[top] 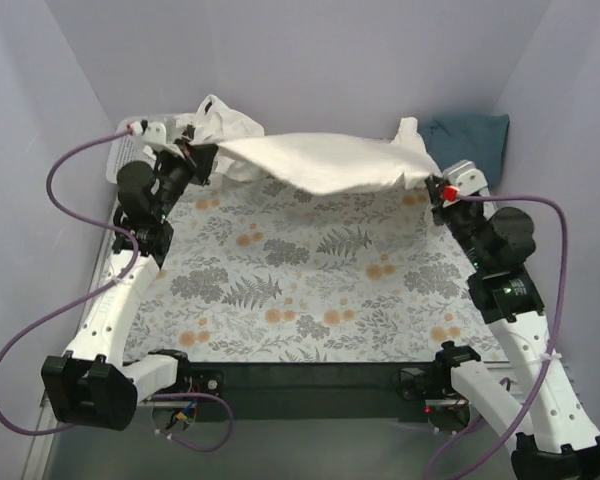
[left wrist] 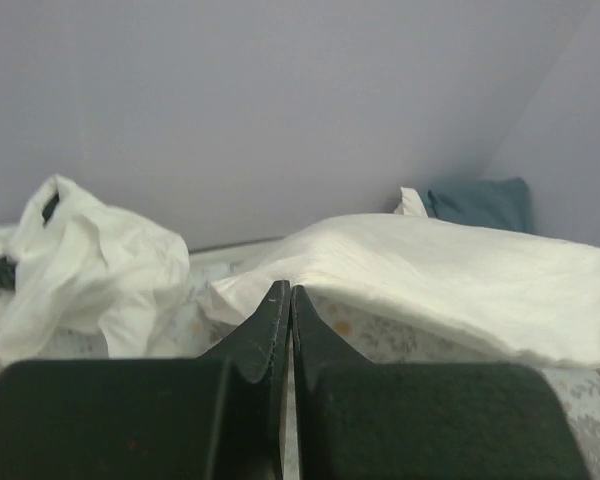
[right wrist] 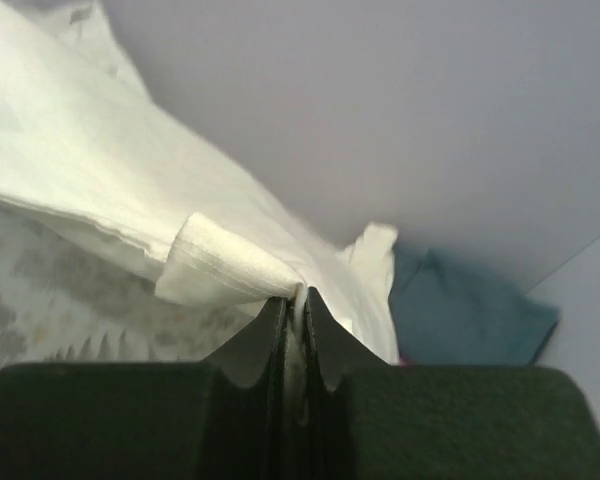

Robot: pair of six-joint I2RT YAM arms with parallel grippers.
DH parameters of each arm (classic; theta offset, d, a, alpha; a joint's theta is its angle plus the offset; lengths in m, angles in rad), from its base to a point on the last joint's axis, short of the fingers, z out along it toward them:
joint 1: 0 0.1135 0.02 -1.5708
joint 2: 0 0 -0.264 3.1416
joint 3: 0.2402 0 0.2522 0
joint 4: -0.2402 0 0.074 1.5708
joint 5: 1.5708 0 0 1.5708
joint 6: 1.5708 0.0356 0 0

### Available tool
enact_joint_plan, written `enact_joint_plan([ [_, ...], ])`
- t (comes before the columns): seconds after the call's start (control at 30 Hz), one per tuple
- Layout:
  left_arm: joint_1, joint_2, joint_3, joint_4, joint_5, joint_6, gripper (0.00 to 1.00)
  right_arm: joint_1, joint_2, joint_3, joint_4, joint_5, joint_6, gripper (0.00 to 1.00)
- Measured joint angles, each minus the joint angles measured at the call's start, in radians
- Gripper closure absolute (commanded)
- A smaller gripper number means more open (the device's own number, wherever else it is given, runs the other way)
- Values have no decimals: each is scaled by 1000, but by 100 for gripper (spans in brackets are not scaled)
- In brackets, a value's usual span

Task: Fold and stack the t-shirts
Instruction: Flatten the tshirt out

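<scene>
A cream t-shirt (top: 325, 162) hangs stretched across the back of the table between my two grippers. My left gripper (top: 212, 153) is shut on its left end, and in the left wrist view the closed jaw tips (left wrist: 287, 291) meet the edge of the cloth (left wrist: 450, 275). My right gripper (top: 433, 182) is shut on the right end. In the right wrist view a rolled hem (right wrist: 225, 265) bunches at the jaw tips (right wrist: 294, 295), with fabric pinched between them. More crumpled white t-shirts (top: 225, 118) (left wrist: 80, 262) lie at the back left. A dark teal t-shirt (top: 475, 137) (right wrist: 460, 312) lies at the back right.
The table wears a floral cloth (top: 300, 290), bare from the middle to the near edge. A white lattice basket (top: 123, 152) stands at the back left corner behind my left arm. Lavender walls close in at the back and on both sides.
</scene>
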Motion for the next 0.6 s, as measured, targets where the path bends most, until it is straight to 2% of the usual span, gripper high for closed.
enact_joint_plan([
  [0.13, -66, -126, -294, 17, -56, -10, 100, 78, -13, -192, -81, 55, 79, 99],
  [0.3, -246, -305, -599, 36, -177, -40, 100, 353, 27, -276, -162, 230, 182, 99],
  [0.47, -249, -457, -656, 27, -381, -151, 100, 468, 80, -296, -181, 345, 312, 98],
  [0.6, -249, -495, -671, 5, -459, -232, 100, 541, 132, -321, -227, 382, 414, 94],
])
